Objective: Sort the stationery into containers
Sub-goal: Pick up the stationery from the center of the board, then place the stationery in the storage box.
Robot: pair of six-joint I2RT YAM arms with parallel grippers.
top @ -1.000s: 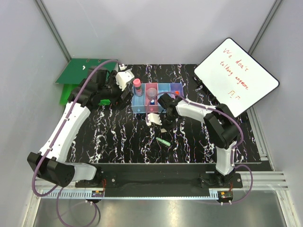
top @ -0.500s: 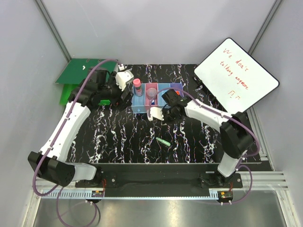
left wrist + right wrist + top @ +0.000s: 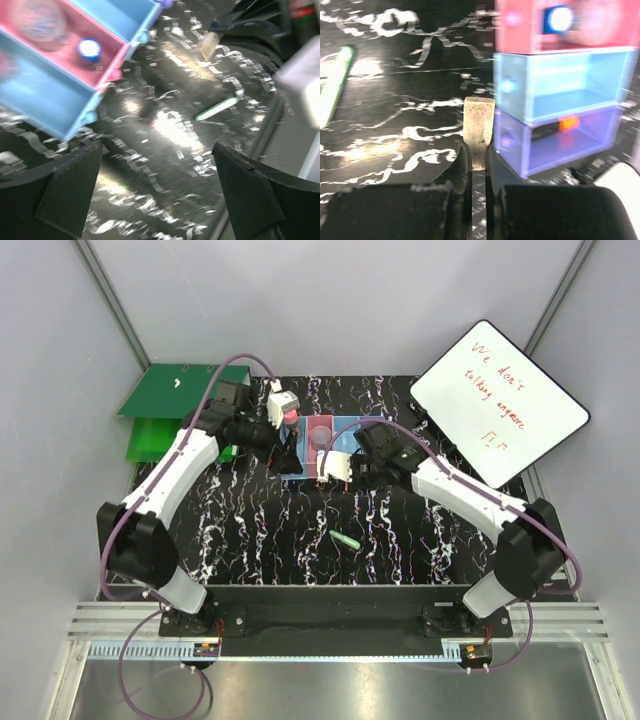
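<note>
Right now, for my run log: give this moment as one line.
left gripper: open, empty | right gripper: shut on beige piece beside containers | green piece: loose on table

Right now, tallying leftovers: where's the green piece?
Top view: the green piece lies on the table, near side of the containers, slightly right of centre.

Motion blur smeared the left wrist view: the row of bins [image 3: 45, 95] ran off its top-left edge and the green piece [image 3: 216, 109] was a streak. In the right wrist view the beige piece [image 3: 479, 125] had its lower end hidden between the fingers [image 3: 461, 180], and the orange item [image 3: 568, 122] in the purple bin [image 3: 555, 147] was too blurred to identify.
</note>
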